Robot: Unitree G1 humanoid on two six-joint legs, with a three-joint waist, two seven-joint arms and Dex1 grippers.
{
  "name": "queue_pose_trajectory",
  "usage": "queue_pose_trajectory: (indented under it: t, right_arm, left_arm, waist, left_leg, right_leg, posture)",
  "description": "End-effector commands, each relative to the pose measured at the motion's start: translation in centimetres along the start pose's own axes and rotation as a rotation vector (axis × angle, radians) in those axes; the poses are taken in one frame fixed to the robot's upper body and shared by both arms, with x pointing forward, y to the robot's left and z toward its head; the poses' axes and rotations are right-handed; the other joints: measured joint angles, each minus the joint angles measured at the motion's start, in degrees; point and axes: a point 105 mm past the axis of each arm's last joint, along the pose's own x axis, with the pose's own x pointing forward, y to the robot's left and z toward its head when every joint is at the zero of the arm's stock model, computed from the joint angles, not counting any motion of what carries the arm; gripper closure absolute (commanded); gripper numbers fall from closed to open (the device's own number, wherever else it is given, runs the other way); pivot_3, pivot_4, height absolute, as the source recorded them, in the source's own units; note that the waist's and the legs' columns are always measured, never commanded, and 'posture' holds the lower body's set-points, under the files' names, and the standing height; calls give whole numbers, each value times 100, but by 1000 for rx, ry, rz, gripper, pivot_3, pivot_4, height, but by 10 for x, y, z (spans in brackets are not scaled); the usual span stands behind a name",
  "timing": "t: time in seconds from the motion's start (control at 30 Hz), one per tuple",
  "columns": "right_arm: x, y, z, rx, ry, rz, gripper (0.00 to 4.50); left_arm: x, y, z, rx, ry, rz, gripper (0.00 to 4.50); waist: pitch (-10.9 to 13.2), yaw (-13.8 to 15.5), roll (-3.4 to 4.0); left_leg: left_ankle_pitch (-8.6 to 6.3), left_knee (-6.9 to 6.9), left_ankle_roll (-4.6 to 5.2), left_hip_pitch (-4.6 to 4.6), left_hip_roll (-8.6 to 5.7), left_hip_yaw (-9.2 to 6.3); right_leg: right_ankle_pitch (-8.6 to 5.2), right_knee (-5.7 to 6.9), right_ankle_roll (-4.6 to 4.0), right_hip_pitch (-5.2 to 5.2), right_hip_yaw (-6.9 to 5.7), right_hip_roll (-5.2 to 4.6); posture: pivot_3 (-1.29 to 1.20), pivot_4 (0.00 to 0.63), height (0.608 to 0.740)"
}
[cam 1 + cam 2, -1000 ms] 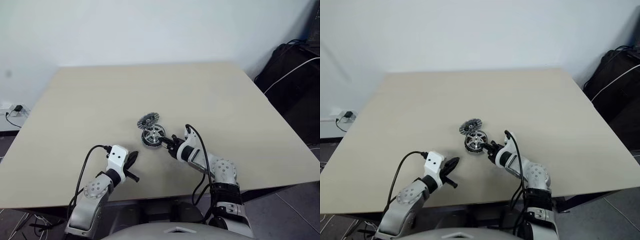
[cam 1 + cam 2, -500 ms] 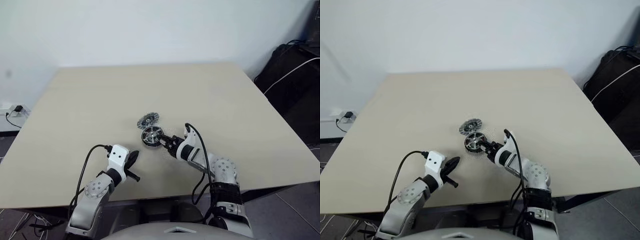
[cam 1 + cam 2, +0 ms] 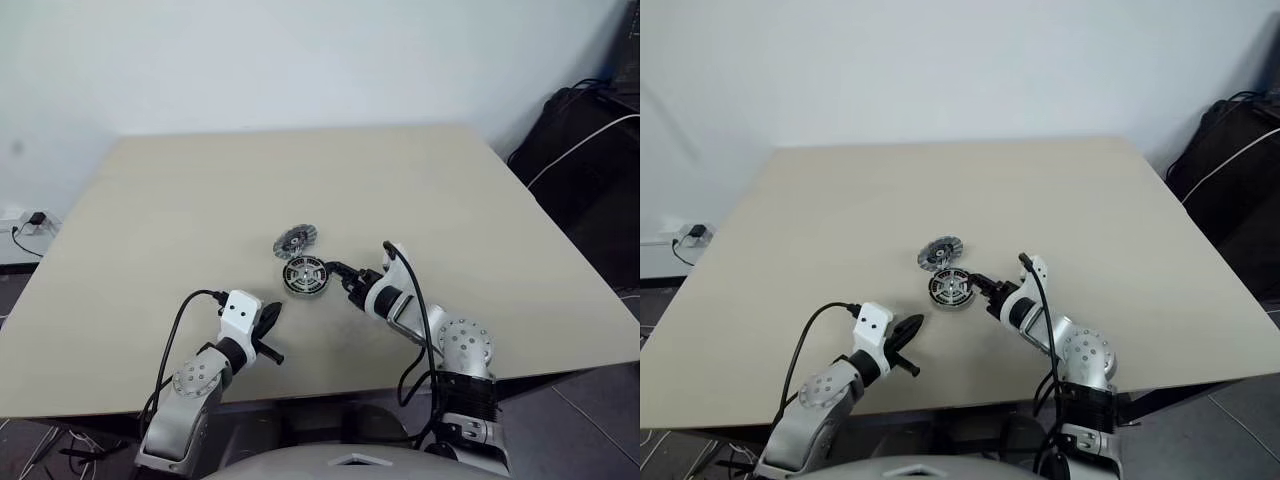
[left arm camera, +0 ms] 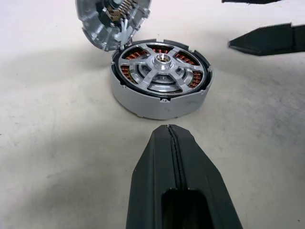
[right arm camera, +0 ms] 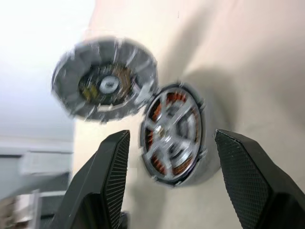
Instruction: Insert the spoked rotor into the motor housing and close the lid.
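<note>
The motor housing (image 4: 159, 86) stands upright on the table (image 3: 180, 200), and I take it as my landmark. The spoked rotor (image 4: 162, 67) sits inside it, flat, with its silver hub facing up and the copper windings visible between the spokes, so I judge the insertion as done. The lid (image 3: 295, 240) lies just behind the housing on the far side from me, slightly toward my left; it leans with one edge against the housing rim and shows its darker, ribbed face. My right gripper (image 3: 340, 272) is just beside the housing on its right, with the fingers parted and nothing between them; they point across toward the housing and the lid. My left gripper (image 3: 268, 318) is on the near side of the housing, farther away, with its fingers pressed together and empty. For the next move the lid is what matters: it lies beyond the housing from both of my hands, and the right one is clearly the nearer. The disc is tilted, so I think a grip on its raised edge is needed.
</note>
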Motion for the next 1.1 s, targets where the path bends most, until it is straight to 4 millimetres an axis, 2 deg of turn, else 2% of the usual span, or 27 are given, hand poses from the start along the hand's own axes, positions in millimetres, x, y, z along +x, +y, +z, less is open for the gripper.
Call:
queue_pose_trajectory:
  t: [0.03, 0.23, 0.27, 0.47, 0.7, 0.97, 1.1]
  right_arm:
    - [-1, 17, 11, -264, -53, -6, 2420]
    - [15, 29, 2, -713, -68, -27, 4410]
    - [19, 32, -1, -762, -65, -18, 4487]
    - [39, 46, -8, -879, -66, 40, 4487]
    - [54, 52, -15, -897, -25, 79, 4487]
    - [64, 34, -31, -901, 103, 57, 4487]
    - [63, 40, -22, -938, 92, 71, 4487]
  left_arm:
    - [4, -3, 15, 22, -58, -21, 4500]
    - [7, -6, 18, 26, -63, -39, 4500]
    - [7, -6, 18, 27, -63, -41, 4500]
    - [8, -5, 19, 32, -64, -45, 4500]
    - [6, -3, 17, 32, -61, -35, 4500]
    - [4, -1, 18, 29, -62, -17, 4500]
    - [4, -2, 18, 24, -64, -12, 4500]
  waist:
    - [0, -2, 0]
    - [-1, -21, -2]
    - [-1, -20, -3]
    - [0, -1, -10]
    - [-1, -7, -14]
    - [-1, -13, -13]
    - [-2, -15, -14]
  left_leg:
    - [0, 0, 0, 0, 0, 1]
    - [1, 0, -1, 2, 2, 4]
    - [2, 0, -1, 2, 2, 4]
    - [3, 8, -2, 2, 1, 4]
    - [3, 14, -3, 1, 1, 4]
    - [4, 14, -6, 2, 1, 4]
    - [5, 14, -7, 3, 1, 4]
  right_leg:
    - [0, 0, 0, 0, 0, 0]
    - [-9, 2, -14, 0, -2, 5]
    - [-9, 2, -14, 0, -2, 5]
    - [-5, 3, -8, 4, -1, 5]
    - [1, 3, 0, 6, 0, 5]
    - [4, 6, 5, 6, 0, 5]
    - [4, 6, 5, 6, 0, 5]
  posture:
    - [0, 0, 740]
    - [0, 0, 740]
    - [0, 0, 740]
    - [0, 0, 740]
    - [0, 0, 740]
    - [0, 0, 740]
    - [0, 0, 740]
